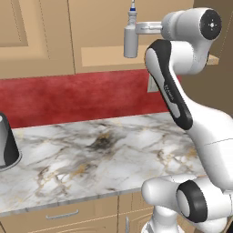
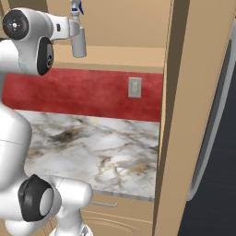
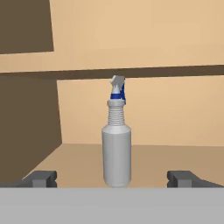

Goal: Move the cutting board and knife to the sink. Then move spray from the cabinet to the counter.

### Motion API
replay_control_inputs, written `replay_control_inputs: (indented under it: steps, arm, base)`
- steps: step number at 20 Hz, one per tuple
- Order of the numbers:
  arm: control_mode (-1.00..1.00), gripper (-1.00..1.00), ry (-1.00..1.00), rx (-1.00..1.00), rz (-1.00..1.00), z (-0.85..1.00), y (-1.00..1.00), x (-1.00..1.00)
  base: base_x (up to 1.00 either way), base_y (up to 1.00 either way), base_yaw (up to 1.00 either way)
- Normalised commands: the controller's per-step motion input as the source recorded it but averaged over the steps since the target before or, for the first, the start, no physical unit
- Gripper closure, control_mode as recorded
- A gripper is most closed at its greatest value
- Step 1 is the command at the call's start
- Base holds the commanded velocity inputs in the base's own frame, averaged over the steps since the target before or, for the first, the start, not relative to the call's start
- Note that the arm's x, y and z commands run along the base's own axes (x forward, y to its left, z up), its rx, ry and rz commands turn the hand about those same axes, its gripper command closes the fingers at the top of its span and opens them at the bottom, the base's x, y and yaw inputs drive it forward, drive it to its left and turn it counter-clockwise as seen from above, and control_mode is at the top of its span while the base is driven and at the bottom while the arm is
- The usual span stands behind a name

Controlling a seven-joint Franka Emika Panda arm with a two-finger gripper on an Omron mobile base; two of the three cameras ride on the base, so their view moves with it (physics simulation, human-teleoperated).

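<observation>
Nearest the base, the white arm point(image 1: 191, 127) rises from a dark-jointed shoulder at about 5 o'clock in the left base view, bends up over the counter point(image 1: 91, 154) and reaches level toward the cabinet point(image 1: 41, 36) at 12 o'clock. Its forearm ends just beside the spray point(image 1: 130, 38), which stands upright on the cabinet's shelf ledge point(image 1: 102, 55).

From the hand camera, the gripper point(image 3: 118, 178) is spread wide with nothing between its tips; one dark fingertip point(image 3: 43, 178) sits at 8 o'clock and the other at 4 o'clock. The spray point(image 3: 117, 151) stands centred between them, a little farther in, not touched by either tip. Free shelf floor lies on both sides of the bottle, a brown side wall closes in at 9 o'clock, and a shelf edge crosses overhead just above the blue nozzle.

Below, the marble counter is open across its middle, with a dark-based grey cylinder point(image 1: 7, 143) at 9 o'clock in the left base view. Farther back runs the red backsplash point(image 2: 92, 92) with a wall outlet point(image 2: 134, 87), and a tall tan panel point(image 2: 177, 115) bounds the counter at 3 o'clock in the right base view.
</observation>
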Motion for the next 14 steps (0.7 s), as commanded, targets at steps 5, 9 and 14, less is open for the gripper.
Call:
replay_control_inputs:
  steps: [5,9,14]
  arm:
    - [-1.00,-1.00,0.02,0.00,0.00,0.00,0.00,0.45]
    - [-1.00,-1.00,0.02,0.00,-0.03,0.00,0.02,0.31]
    - [-1.00,-1.00,0.07,0.00,-0.06,0.00,0.09,0.21]
  base:
    - [0.00,0.00,0.00]
    - [0.00,0.00,0.00]
    - [0.00,0.00,0.00]
